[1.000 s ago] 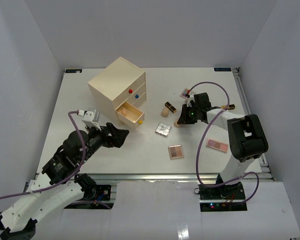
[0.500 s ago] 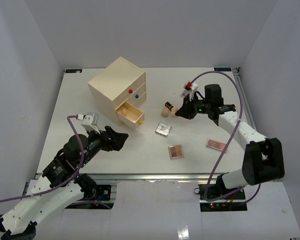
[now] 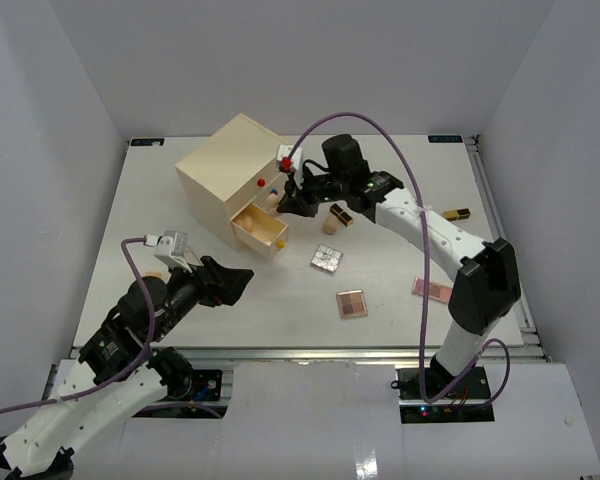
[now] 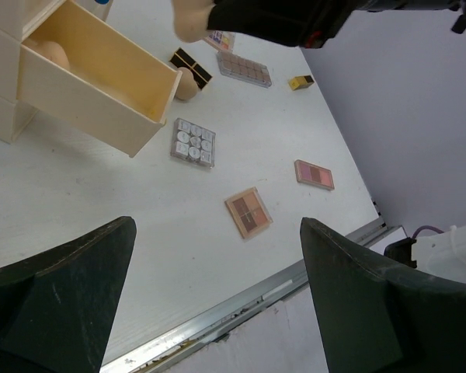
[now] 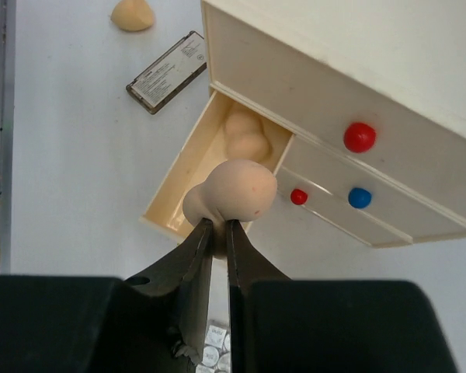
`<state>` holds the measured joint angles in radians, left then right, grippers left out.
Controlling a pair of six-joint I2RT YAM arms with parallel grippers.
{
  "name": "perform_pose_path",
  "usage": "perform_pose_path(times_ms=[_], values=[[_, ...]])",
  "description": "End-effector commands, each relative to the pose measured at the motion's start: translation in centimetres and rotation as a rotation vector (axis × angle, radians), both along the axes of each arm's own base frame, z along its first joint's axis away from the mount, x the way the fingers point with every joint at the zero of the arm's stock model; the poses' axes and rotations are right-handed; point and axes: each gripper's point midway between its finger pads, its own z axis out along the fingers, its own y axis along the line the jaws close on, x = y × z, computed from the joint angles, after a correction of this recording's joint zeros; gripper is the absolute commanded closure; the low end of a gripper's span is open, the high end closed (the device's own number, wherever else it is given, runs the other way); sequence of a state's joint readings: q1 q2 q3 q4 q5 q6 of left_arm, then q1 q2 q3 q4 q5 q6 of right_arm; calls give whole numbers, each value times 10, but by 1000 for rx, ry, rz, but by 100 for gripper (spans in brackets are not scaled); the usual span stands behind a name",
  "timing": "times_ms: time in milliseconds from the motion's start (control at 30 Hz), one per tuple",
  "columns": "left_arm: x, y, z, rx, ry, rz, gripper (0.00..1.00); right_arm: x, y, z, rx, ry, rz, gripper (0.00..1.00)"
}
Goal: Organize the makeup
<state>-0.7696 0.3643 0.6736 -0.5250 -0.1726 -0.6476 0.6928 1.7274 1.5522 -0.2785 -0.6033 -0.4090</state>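
The drawer chest (image 4: 1,48) runs off the left wrist view's edge (a sponge (image 4: 53,53) inside half hidden).

Peach sponge (image 5: 231,194) pinched above open drawer (image 5: 180,163); second sponge (image 5: 245,136) inside; silver palette (image 3: 326,259), brown palette (image 3: 351,303) flat.

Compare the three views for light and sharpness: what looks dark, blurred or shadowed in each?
Top external: soft even light, faint shadow beside the drawer chest. Left wrist: the left gripper is dark and featureless, the table sharp. Right wrist: the right gripper is almost black, the peach sponge it pinches well lit.
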Motion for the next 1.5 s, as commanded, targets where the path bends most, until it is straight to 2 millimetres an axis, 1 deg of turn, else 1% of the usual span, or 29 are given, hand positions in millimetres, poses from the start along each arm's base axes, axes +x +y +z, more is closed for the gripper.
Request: perform_pose_path(times_ms=[0,100,200,233,267,300,333,433,500,533,600,633,667,700,767,833,900,933,1000,1033,1100,1133,1167,1233,1267,1300,1400,1467], values=[[-3,2,-6,-9,26,7,2,-4,28,-15,-67,-16,4,82],[-5,3,-6,-12,31,4,2,-1,36,-26,-91,-6,-6,77],[-6,2,-7,-12,36,-1,2,2,40,-33,-108,4,-13,69],[-6,1,-8,-12,38,-7,2,2,40,-37,-119,4,-21,60],[-6,0,-9,-10,42,-8,2,4,39,-38,-125,-1,-33,48],[-6,-1,-9,-13,43,-16,2,5,38,-37,-128,-5,-41,43],[-6,-2,-10,-10,47,-19,2,6,37,-36,-127,-10,-46,39],[-3,-13,-13,4,68,-53,3,3,34,-19,-103,-33,-48,34],[-1,-20,-12,10,66,-74,5,-1,30,-1,-74,-46,-44,32],[-1,-24,-10,11,64,-91,5,-5,27,10,-56,-47,-36,31],[3,-33,-4,18,59,-122,6,-10,16,23,-24,-26,-29,31],[5,-40,1,19,51,-140,7,-11,1,39,17,-13,-21,31],[8,-46,5,21,44,-157,8,-13,-14,49,49,4,-6,31],[12,-53,9,24,37,-173,10,-16,-29,54,75,24,13,32],[18,-74,20,16,25,-243,17,-16,-62,59,138,68,31,33],[31,-98,22,35,48,-293,23,-17,-101,49,178,142,-13,34],[42,-121,21,73,54,-337,34,-16,-144,29,204,173,-110,35],[47,-133,20,84,65,-349,39,-14,-146,31,213,152,-115,35],[68,-168,13,156,73,-375,51,-14,-183,11,253,208,-213,36],[76,-177,9,183,77,-372,51,-15,-195,3,263,247,-256,36],[100,-203,-4,262,86,-367,57,-11,-225,-12,304,297,-359,37],[108,-207,-13,311,92,-363,56,-6,-245,-17,323,312,-427,37],[118,-216,-16,321,96,-354,55,-4,-253,-16,329,305,-449,37],[153,-227,-25,418,77,-294,52,0,-265,-14,330,286,-467,37],[166,-230,-45,475,100,-280,51,1,-268,-15,325,283,-469,37],[176,-231,-73,536,142,-276,50,1,-269,-17,319,283,-467,37],[215,-241,-115,616,209,-232,50,3,-270,-25,304,300,-472,37],[234,-241,-128,650,216,-202,49,3,-271,-30,293,307,-473,37]])
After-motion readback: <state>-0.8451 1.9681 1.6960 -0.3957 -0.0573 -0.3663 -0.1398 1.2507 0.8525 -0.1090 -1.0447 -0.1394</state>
